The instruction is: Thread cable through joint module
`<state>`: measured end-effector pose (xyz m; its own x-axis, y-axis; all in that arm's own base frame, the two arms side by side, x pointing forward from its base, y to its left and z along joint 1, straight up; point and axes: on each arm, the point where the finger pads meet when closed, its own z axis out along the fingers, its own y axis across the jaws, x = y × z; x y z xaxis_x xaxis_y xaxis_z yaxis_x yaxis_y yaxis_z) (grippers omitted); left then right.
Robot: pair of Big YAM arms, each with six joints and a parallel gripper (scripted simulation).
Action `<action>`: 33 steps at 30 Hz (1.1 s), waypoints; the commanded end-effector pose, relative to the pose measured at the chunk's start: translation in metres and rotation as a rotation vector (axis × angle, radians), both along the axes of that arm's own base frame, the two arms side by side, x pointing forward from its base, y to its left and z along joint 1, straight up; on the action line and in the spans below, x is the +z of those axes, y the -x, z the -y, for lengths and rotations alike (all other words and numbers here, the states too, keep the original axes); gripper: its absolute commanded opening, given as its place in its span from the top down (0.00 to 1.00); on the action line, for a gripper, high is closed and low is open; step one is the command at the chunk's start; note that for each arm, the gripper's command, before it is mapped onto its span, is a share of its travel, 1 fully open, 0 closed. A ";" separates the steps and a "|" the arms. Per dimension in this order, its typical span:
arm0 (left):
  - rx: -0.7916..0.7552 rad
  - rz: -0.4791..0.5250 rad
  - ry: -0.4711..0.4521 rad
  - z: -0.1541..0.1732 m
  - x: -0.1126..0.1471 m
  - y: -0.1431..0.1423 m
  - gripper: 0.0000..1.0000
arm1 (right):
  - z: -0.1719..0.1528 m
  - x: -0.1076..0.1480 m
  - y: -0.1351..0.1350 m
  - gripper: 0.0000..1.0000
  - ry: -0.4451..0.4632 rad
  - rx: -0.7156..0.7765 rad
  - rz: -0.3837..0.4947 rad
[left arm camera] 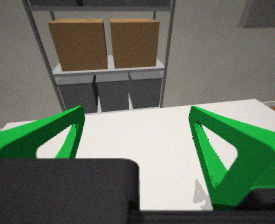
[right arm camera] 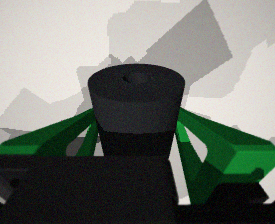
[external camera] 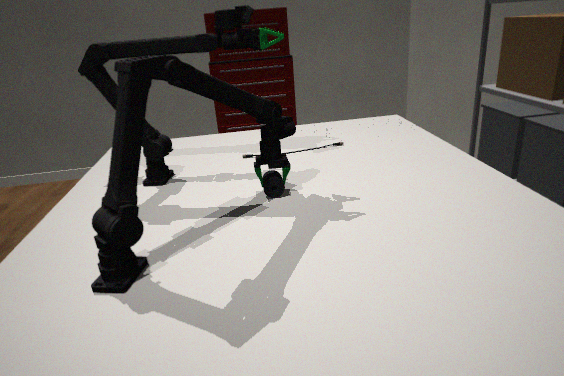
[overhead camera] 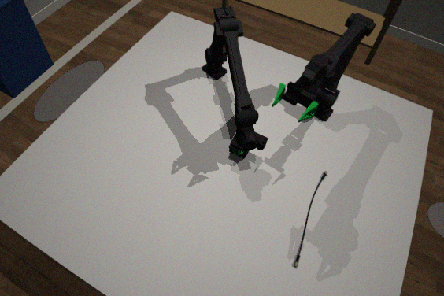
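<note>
The dark cylindrical joint module (external camera: 273,182) (right arm camera: 134,117) is between my right gripper's (overhead camera: 238,152) (external camera: 274,186) (right arm camera: 136,112) fingers, which touch both its sides. Its end face with the shaft hole shows in the right wrist view. It is close to the table; whether it touches cannot be told. My left gripper (overhead camera: 286,113) (external camera: 282,36) (left arm camera: 136,111) is open and empty, high above the table. The thin black cable (overhead camera: 308,214) (external camera: 312,149) lies in a slight curve on the table, apart from the module and both grippers. Which end is the narrow-tipped plug is too small to tell.
The white table (overhead camera: 138,218) (external camera: 425,277) (left arm camera: 134,135) bears both arms' bases along one side. The cable lies toward the table's right side in the top view. Shelves with brown boxes (left arm camera: 79,45) (external camera: 530,57) and a red drawer cabinet (external camera: 252,92) stand beyond the table.
</note>
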<state>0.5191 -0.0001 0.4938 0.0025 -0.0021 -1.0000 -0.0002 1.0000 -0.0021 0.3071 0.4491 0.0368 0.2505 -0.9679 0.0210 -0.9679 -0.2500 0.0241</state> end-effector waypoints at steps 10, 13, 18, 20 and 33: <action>-0.004 0.035 -0.014 0.003 0.012 0.001 0.00 | -0.029 0.075 -0.021 0.30 -0.136 0.008 0.089; -0.004 0.035 -0.014 0.003 0.012 0.001 0.00 | -0.029 0.075 -0.021 0.30 -0.136 0.008 0.089; -0.004 0.035 -0.014 0.003 0.012 0.001 0.00 | -0.029 0.075 -0.022 0.30 -0.136 0.007 0.090; -0.004 0.035 -0.014 0.003 0.012 0.001 0.00 | -0.029 0.075 -0.022 0.30 -0.136 0.007 0.090; -0.004 0.035 -0.014 0.003 0.012 0.001 0.00 | -0.029 0.072 -0.025 0.30 -0.116 0.003 0.077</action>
<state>0.5191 -0.0001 0.4938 0.0025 -0.0021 -1.0000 -0.0002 1.0000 -0.0021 0.3049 0.4459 0.0370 0.2520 -0.9672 0.0312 -0.9674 -0.2508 0.0358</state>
